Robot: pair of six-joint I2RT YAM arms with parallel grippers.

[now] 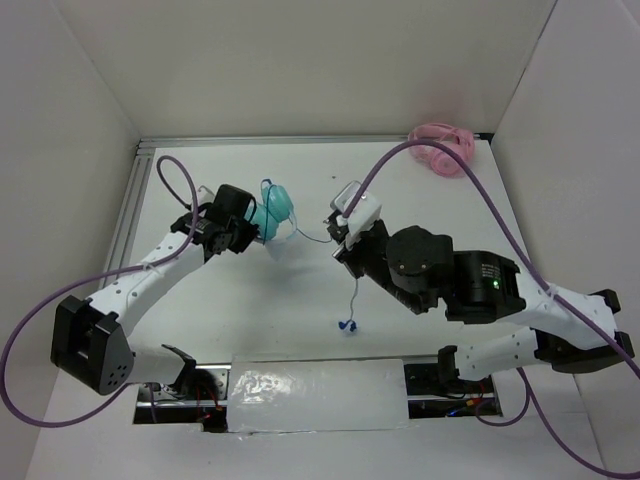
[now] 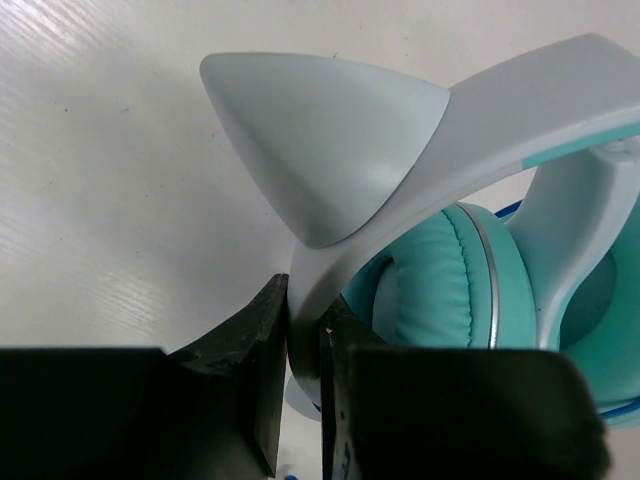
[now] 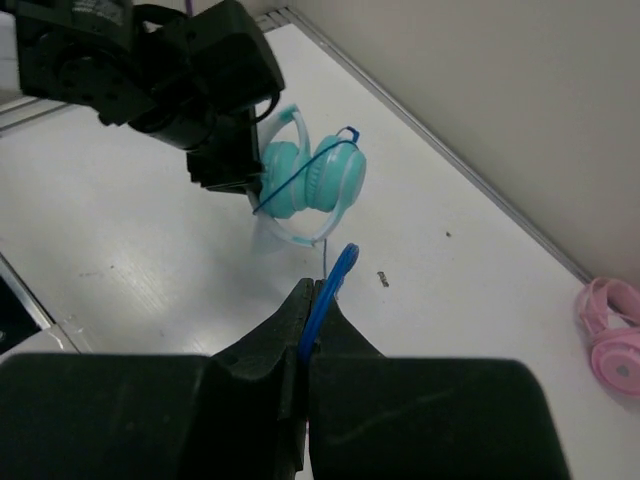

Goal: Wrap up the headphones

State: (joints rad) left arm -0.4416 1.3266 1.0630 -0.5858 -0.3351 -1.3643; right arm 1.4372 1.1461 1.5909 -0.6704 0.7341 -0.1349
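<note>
The teal headphones (image 1: 275, 208) with a pale headband (image 2: 430, 130) are held off the table at centre left. My left gripper (image 1: 243, 232) is shut on the headband just below its cat-ear tip (image 2: 305, 330). The thin blue cable (image 3: 325, 290) runs from the headphones (image 3: 310, 180) to my right gripper (image 3: 315, 300), which is shut on a doubled loop of it. In the top view the right gripper (image 1: 342, 232) sits right of the headphones, and the cable's tail hangs down to the small blue plug (image 1: 347, 326) on the table.
Pink headphones (image 1: 443, 146) lie at the back right corner, also in the right wrist view (image 3: 612, 335). White walls enclose the table on three sides. A pale padded block (image 1: 318, 394) sits at the near edge between the arm bases.
</note>
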